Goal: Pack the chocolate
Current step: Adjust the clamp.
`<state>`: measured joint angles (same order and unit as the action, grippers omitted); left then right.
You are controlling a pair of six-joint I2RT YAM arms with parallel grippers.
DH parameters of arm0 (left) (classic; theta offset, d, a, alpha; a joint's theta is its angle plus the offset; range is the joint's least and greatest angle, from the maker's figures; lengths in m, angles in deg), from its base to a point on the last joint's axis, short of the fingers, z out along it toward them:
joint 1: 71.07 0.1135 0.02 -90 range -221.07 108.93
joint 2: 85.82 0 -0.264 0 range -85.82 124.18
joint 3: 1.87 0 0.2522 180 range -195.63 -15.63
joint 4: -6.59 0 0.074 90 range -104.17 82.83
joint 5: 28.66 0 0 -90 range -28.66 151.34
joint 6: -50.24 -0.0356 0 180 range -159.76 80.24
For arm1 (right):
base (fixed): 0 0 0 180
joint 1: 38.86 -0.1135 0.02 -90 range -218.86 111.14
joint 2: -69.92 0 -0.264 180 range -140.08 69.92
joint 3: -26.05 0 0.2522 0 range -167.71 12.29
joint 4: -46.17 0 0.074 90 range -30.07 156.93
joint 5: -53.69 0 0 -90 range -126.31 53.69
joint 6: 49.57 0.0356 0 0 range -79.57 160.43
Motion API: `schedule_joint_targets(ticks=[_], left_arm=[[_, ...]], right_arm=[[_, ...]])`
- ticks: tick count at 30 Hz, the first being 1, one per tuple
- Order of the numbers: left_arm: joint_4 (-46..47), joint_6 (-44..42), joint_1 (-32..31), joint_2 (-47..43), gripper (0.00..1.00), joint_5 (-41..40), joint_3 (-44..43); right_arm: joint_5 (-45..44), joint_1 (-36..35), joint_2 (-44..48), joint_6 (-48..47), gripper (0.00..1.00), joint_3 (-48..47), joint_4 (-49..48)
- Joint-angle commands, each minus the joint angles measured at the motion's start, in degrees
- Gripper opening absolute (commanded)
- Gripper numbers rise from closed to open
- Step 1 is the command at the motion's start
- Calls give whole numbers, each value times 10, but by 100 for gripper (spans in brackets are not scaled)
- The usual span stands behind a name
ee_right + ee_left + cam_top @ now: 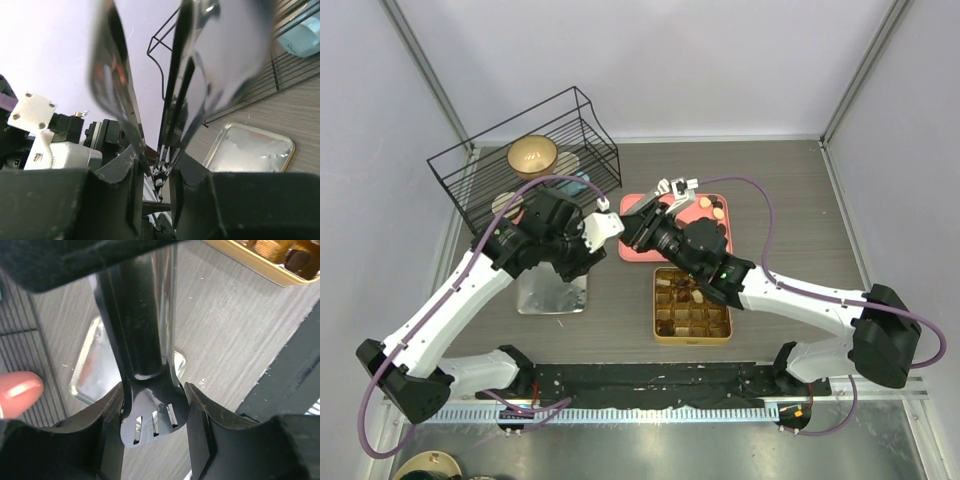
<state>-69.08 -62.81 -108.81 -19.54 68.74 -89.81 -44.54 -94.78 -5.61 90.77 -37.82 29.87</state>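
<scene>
Chocolate (712, 208): a few pieces at the far right corner of the pink tray (630, 252), more in cells of the gold tin (692, 340). Pieces are too small to tell any long axis or heading. Right end effector (157, 170) clamped on metal tongs (117, 85), blades spread, tips down between the left end effector's fingers. Left end effector (155, 412) at the slotted end of the same tongs, above the silver tray (90, 375) on the counter (225, 330).
</scene>
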Motion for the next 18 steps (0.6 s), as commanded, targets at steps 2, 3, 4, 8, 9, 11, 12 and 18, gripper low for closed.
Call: schedule_joint_targets(ticks=[2,3,4,8,9,11,12,18], left_arm=[[28,-2,-8,-3,70,75,-58],[23,-3,-6,-5,87,69,-62],[21,-5,0,-6,99,68,-66],[24,-2,16,-10,100,46,-77],[30,5,20,-10,100,38,-78],[40,18,33,-8,100,18,-78],[43,22,37,-7,100,13,-80],[-14,45,136,41,100,106,-113]], right_arm=[[-70,-29,10,-99,1,12,40],[-89,-29,18,-113,1,13,49],[-101,-30,25,-145,1,12,71],[-157,-29,61,-234,1,-1,124],[-179,-29,71,-254,1,-2,135],[-203,-28,83,-289,1,-3,151],[-221,-28,94,-305,1,-2,153],[-302,-17,118,-394,1,10,142]])
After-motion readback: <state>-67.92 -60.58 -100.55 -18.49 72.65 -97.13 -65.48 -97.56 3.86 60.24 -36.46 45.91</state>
